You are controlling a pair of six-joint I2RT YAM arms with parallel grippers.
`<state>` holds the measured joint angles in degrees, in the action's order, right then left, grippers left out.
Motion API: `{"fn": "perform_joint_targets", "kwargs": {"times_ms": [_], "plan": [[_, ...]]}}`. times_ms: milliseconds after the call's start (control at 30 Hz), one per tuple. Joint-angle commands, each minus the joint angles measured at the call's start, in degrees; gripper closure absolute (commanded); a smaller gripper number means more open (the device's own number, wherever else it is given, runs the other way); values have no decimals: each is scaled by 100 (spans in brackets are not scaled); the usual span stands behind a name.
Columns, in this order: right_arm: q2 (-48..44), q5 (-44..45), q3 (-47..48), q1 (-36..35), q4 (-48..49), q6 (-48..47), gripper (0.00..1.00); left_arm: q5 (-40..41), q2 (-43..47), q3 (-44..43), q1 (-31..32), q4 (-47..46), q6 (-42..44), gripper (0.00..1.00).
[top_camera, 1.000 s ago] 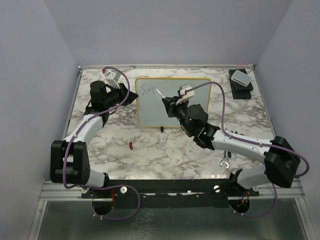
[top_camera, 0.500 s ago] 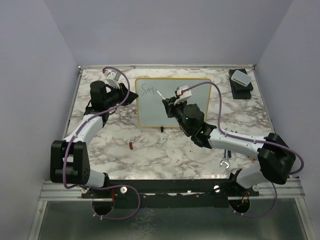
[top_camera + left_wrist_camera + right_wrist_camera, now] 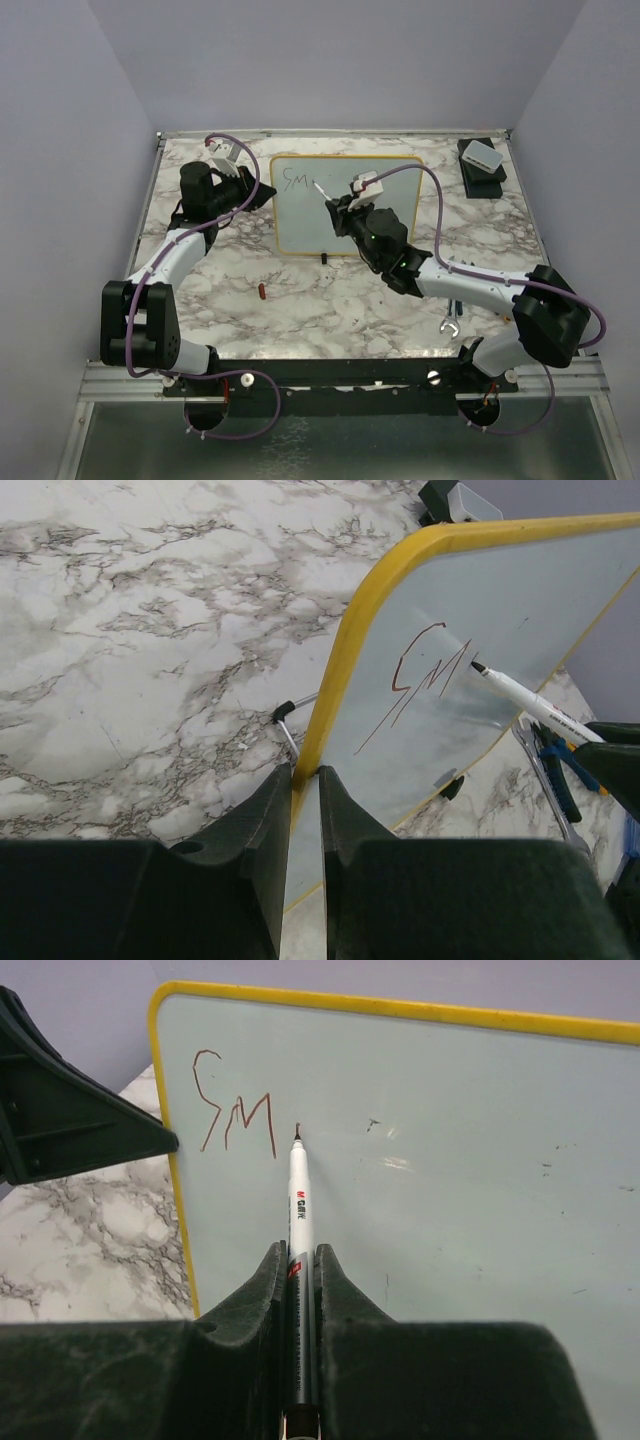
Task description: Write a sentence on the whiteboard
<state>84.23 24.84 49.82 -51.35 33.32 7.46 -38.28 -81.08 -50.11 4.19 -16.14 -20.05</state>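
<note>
Yellow-rimmed whiteboard (image 3: pixel 300 215) — left gripper (image 3: pixel 304 776) clamps edge | right gripper (image 3: pixel 300 1252) grips marker (image 3: pixel 300 1195), tip beside sentence (image 3: pixel 240 1108)

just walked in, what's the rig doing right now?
It is writing on a whiteboard. The left gripper clamps the board's yellow left edge and holds it upright on the table. The right gripper holds a white marker, its tip at the board face just right of the letters. Only "Sm" is written, so most of the sentence is not yet done.
</note>
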Motion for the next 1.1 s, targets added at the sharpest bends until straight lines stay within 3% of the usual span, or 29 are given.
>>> {"fn": "perform_joint_targets", "kwargs": {"times_ms": [0, 333, 600, 1067], "plan": [[-55, 183, -209, 24, -226, 128, 99, -100, 145, 62, -3, 10, 54, 82], [-118, 99, -413, 29, -207, 255, 99, -100, 157, 62, -5, 12, 49, 82], [-603, -682, -463, 29, 99, -55, 99, -79, 132, 63, -1, 7, 47, 82], [-193, -226, 60, 29, 169, -229, 99, -83, 145, 71, -3, 12, 52, 82]]}}
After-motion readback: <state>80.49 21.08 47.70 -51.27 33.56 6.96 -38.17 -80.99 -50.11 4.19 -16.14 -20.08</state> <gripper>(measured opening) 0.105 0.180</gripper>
